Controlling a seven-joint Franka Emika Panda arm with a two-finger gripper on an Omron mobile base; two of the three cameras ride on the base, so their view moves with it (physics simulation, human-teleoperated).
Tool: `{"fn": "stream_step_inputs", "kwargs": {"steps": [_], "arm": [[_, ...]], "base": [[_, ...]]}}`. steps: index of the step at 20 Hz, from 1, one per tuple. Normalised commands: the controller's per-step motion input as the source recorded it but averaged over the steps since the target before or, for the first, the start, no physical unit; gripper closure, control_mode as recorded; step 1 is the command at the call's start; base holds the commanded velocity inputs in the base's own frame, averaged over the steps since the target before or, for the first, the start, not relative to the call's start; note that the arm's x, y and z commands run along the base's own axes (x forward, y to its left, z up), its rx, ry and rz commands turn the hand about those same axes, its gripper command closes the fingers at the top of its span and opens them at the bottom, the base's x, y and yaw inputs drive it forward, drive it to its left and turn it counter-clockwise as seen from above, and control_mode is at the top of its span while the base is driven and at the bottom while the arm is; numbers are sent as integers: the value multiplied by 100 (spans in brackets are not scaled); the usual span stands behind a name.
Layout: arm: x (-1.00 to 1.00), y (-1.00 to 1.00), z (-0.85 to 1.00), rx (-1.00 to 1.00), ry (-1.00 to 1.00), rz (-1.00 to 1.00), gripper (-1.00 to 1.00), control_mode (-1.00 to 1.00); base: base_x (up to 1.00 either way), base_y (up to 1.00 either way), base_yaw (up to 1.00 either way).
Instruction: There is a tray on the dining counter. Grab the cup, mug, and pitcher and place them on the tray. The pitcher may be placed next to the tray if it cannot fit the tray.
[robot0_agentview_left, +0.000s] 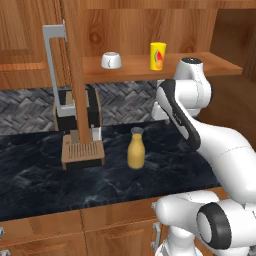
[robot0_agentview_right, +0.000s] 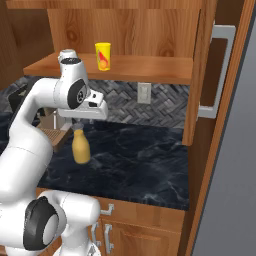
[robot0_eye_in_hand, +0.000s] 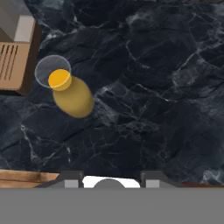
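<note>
The pitcher (robot0_eye_in_hand: 72, 95) stands upright on the table (robot0_eye_in_hand: 144, 87), below the end effector (robot0_eye_in_hand: 113, 180) and off to its left, neck up. The end effector hangs empty, fingers partly spread. The left base view adds the mug (robot0_agentview_left: 111, 60) and cup (robot0_agentview_left: 157, 55) on the shelf (robot0_agentview_left: 210, 65) above.

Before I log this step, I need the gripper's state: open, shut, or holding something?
Gripper: open and holding nothing; the pitcher stands apart on the black counter.
</note>
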Motion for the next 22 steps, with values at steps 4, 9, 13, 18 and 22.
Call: {"fn": "stream_step_inputs", "kwargs": {"steps": [4, 9, 13, 18, 22], "arm": [[-3, 10, 0, 0, 0, 0, -100, -100], [-2, 20, 0, 0, 0, -1, -100, -100], [0, 2, 0, 0, 1, 0, -100, -100], [-3, 0, 0, 2, 0, -7, -100, -100], [-12, 0, 4, 4, -3, -13, -100, -100]], "base": [[0, 0, 0], [0, 0, 0], [0, 0, 0], [0, 0, 0], [0, 0, 0]]}}
